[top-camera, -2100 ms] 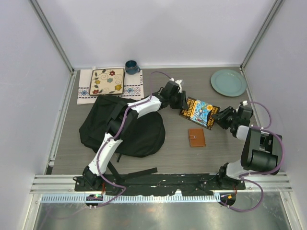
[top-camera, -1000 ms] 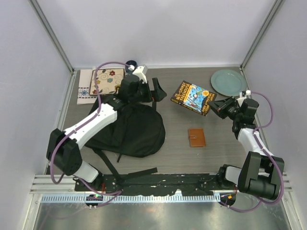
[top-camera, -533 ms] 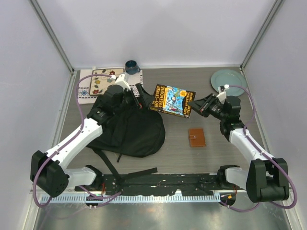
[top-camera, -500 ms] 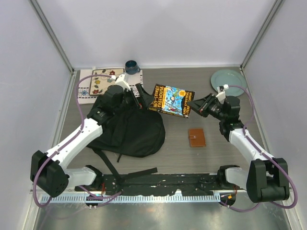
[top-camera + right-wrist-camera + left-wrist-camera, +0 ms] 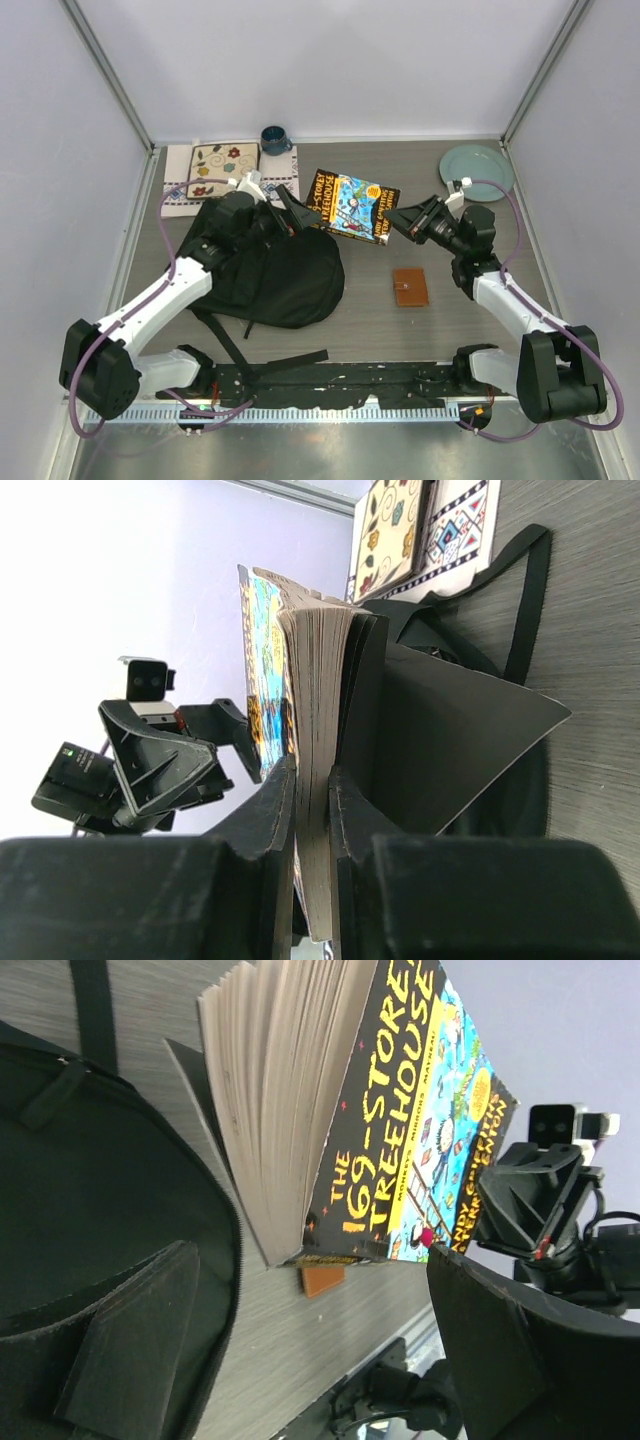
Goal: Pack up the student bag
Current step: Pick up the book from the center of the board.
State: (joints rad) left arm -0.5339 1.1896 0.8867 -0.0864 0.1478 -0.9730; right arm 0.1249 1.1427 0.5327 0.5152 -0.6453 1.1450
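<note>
The student bag (image 5: 262,272) is a large black backpack lying flat at the left of the table, also seen in the left wrist view (image 5: 100,1210) and the right wrist view (image 5: 450,710). A colourful paperback book (image 5: 352,204) hangs in the air just right of the bag's top edge, and my right gripper (image 5: 396,222) is shut on its right edge. The right wrist view shows the page block (image 5: 315,730) pinched between both fingers. My left gripper (image 5: 290,212) stands open over the bag's upper right corner, facing the book (image 5: 400,1110) without touching it.
A small brown wallet (image 5: 409,287) lies on the table right of the bag. A green plate (image 5: 476,171) sits at the back right. A dark mug (image 5: 273,139) and a flowered tile on a patterned mat (image 5: 222,170) are at the back left. Loose bag straps (image 5: 285,358) trail toward the near edge.
My right gripper has lifted the book off the table and carried it left toward the bag. My left arm has swung away from the book and settled over the bag's upper right corner, now wide open.
</note>
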